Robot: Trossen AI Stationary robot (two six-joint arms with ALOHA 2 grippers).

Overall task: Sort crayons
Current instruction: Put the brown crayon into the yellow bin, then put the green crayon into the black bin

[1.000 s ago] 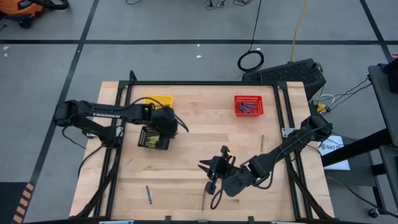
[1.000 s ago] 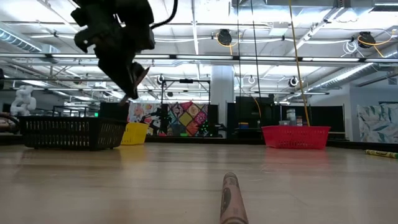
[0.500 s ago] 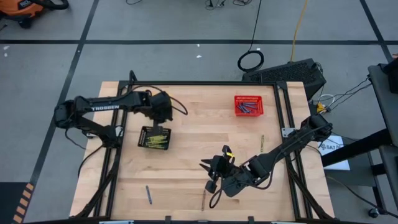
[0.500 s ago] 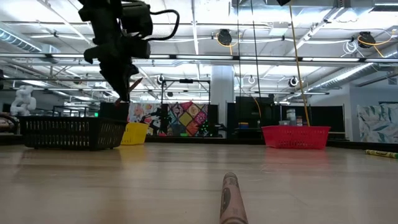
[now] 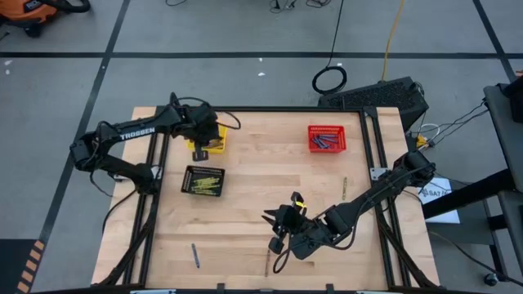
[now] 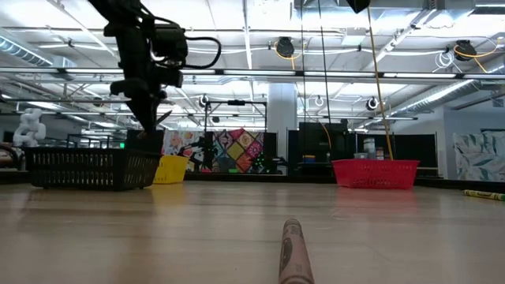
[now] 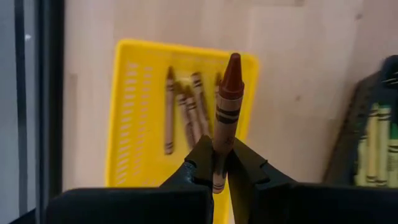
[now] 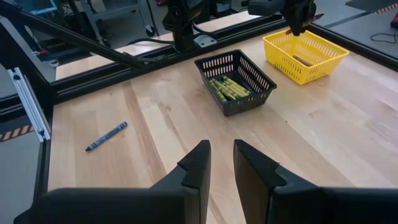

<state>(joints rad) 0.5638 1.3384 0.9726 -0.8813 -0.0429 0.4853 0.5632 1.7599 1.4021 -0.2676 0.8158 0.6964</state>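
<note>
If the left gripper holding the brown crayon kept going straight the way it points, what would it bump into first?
Most likely the yellow basket. The left gripper, shut on a brown crayon, points down at it from above, and brown crayons already lie inside. The crayon's tip would probably get there first, though the gap is hard to judge.

Light wood counter in a black frame, sitting on grey concrete floor marked with dark tape lines; a coiled black cable lies on the floor behind it. Low view: big industrial hall, white ceiling trusses with strip lights, a colourful patchwork panel at the far wall, yellow cable hanging down.
</note>
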